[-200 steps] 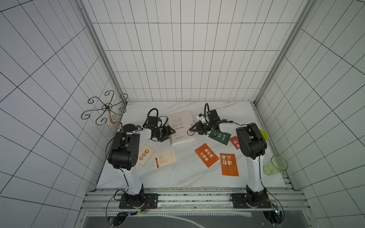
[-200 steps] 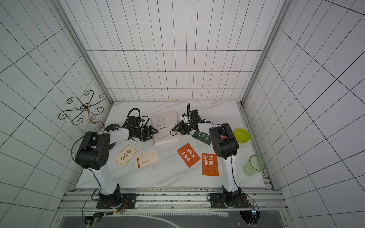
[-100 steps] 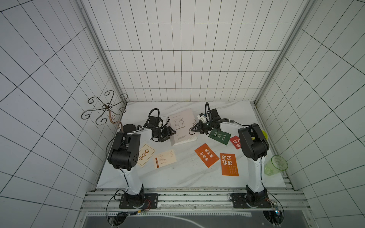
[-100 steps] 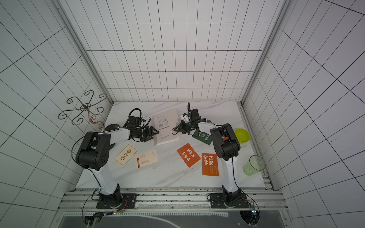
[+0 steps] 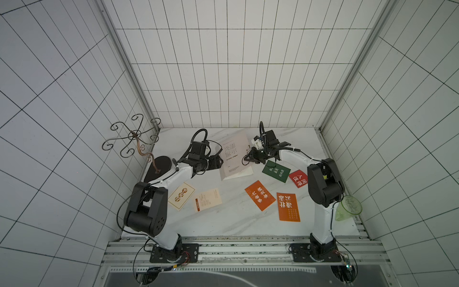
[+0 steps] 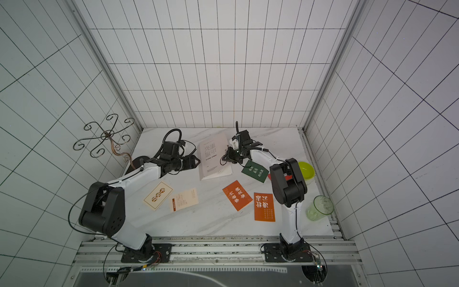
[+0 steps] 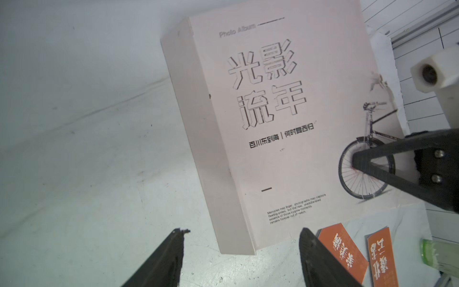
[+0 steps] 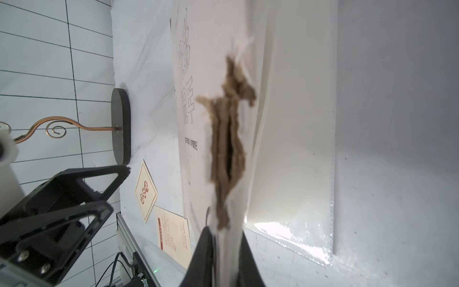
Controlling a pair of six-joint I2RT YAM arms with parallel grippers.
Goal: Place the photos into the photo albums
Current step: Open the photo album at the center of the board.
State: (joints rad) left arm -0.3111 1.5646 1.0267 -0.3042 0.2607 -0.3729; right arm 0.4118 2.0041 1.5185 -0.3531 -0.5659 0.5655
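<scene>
1. The photo album (image 5: 234, 156) is lying closed side up near the back edge of the bench (image 5: 236, 223), about at the middle.
2. The right gripper (image 5: 246, 160) is meeting the album on its side toward the right edge. Its jaws are clenched on the free edge of the cover (image 8: 196, 174), which is standing slightly apart from the cream page (image 8: 293, 124) under it.
3. The left gripper (image 5: 219, 162) is hanging just beside the spine (image 7: 210, 149), jaws released and grasping nothing.
4. The photos are lying flat on the bench:
   - a dark green card (image 5: 276, 171) and a red card (image 5: 298, 178) toward the right edge;
   - an orange card (image 5: 260, 195) and another orange card (image 5: 288, 206) nearer the front edge;
   - a cream card (image 5: 181, 199) and another cream card (image 5: 208, 199) toward the left edge.
</scene>
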